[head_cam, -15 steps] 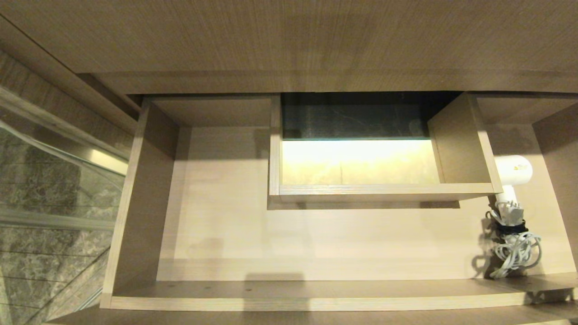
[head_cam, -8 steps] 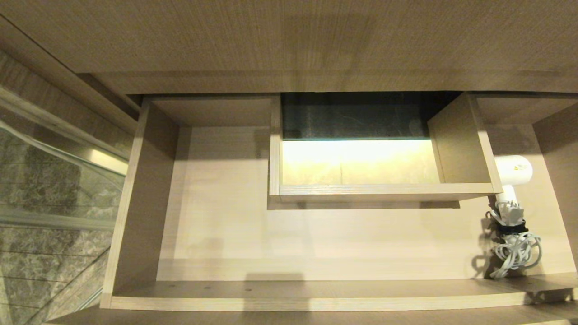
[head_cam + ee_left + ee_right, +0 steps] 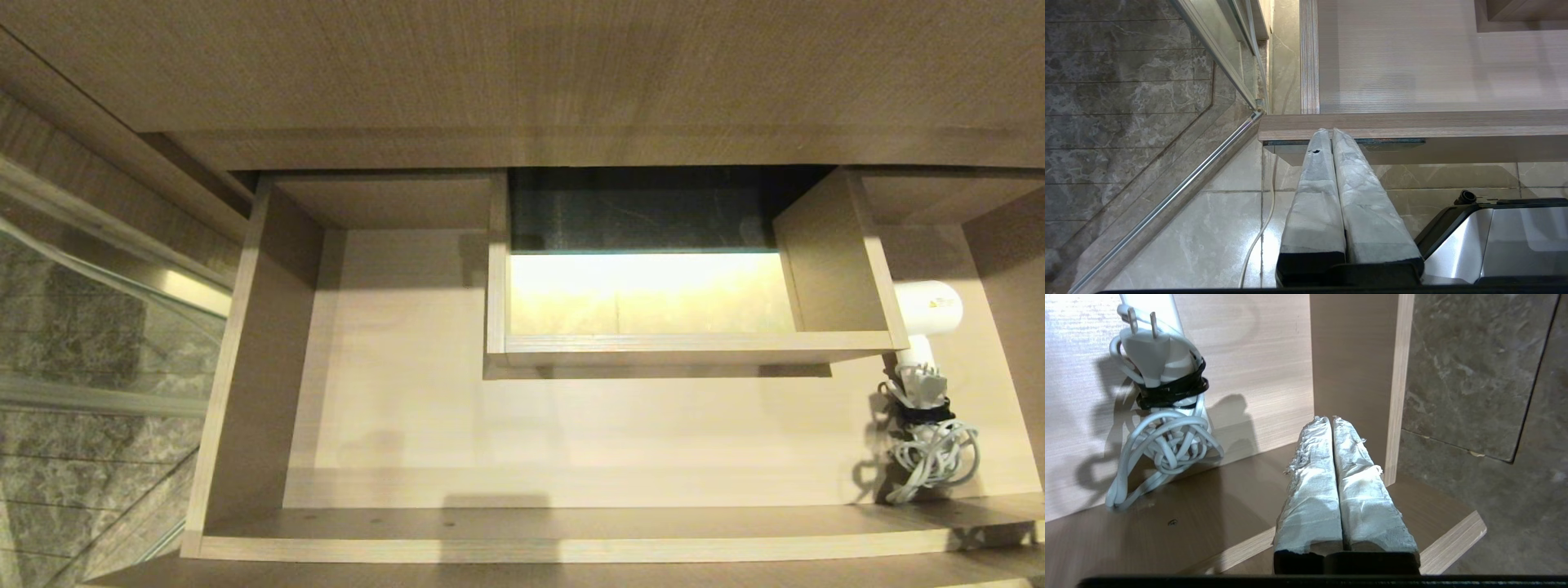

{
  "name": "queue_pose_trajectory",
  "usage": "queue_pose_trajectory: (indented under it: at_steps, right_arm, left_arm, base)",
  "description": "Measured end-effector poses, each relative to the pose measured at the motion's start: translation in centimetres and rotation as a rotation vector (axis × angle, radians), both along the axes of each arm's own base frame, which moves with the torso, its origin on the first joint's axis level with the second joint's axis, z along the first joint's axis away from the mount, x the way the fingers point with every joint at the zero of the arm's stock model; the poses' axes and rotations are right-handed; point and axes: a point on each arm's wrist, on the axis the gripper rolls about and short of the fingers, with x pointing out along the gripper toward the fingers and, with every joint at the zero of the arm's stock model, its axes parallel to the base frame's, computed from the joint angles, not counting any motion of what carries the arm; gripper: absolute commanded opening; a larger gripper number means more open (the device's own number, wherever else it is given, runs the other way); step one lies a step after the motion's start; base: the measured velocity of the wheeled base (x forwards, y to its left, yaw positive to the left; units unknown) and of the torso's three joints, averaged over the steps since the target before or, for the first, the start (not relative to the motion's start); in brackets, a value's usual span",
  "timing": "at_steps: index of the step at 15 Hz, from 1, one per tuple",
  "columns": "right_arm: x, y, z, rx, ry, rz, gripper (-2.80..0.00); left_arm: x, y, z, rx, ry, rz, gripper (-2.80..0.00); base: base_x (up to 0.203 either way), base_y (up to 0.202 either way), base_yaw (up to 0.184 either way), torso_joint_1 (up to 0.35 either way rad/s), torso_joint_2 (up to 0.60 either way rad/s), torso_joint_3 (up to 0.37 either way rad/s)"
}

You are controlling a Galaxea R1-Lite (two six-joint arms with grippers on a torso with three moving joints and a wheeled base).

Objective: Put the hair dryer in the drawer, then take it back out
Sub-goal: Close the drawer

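Looking down into the drawer (image 3: 408,392), it's pulled wide open under the countertop (image 3: 522,65), and the boxed cut-out (image 3: 686,347) at the middle back juts well forward into the floor space. That box is what stands in the way here: its right wall sits just beside the hair dryer (image 3: 931,306), whose white barrel is partly tucked behind that corner. The dryer lies at the far right end of the drawer, handle pointing toward the front wall, and its cord bundle (image 3: 931,453), cinched with a black strap (image 3: 1171,390), spills down close to the front board. The plug (image 3: 1147,349) is strapped on top of the coil, prongs showing.

The right gripper (image 3: 1333,418) hangs over the drawer's front right corner, fingers pressed flat together with nothing between them, near the cord but apart from it. The drawer's right side wall (image 3: 1355,375) stands just beyond its tips, so that corner is tight.

The left gripper (image 3: 1331,130) is closed too and holds nothing, outside the drawer by its front left corner, above the tiled floor (image 3: 1188,228). A glass panel (image 3: 82,327) with a metal rail flanks the left side. The middle and left of the drawer floor offer plenty of room.
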Motion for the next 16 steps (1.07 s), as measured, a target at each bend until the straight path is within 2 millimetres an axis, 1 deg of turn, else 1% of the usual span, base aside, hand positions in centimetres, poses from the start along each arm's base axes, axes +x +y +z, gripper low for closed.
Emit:
queue_pose_trajectory:
  at_steps: [7,11,16]
  right_arm:
    - [-0.4,0.2,-0.1,0.013,-0.006,0.018,-2.8]
    - [-1.1,0.9,-0.6,0.068,-0.031,0.169,-2.8]
    - [-1.1,1.1,-0.4,0.086,-0.044,0.221,-2.8]
  left_arm:
    - [0.0,0.0,0.0,0.0,0.0,0.0,-2.8]
    - [0.0,0.0,0.0,0.0,0.0,0.0,-2.8]
    - [0.0,0.0,0.0,0.0,0.001,0.0,-2.8]
  base:
    - [0.0,0.0,0.0,0.0,0.0,0.0]
    - [0.0,0.0,0.0,0.0,0.0,0.0]
    - [0.0,0.0,0.0,0.0,0.0,0.0]
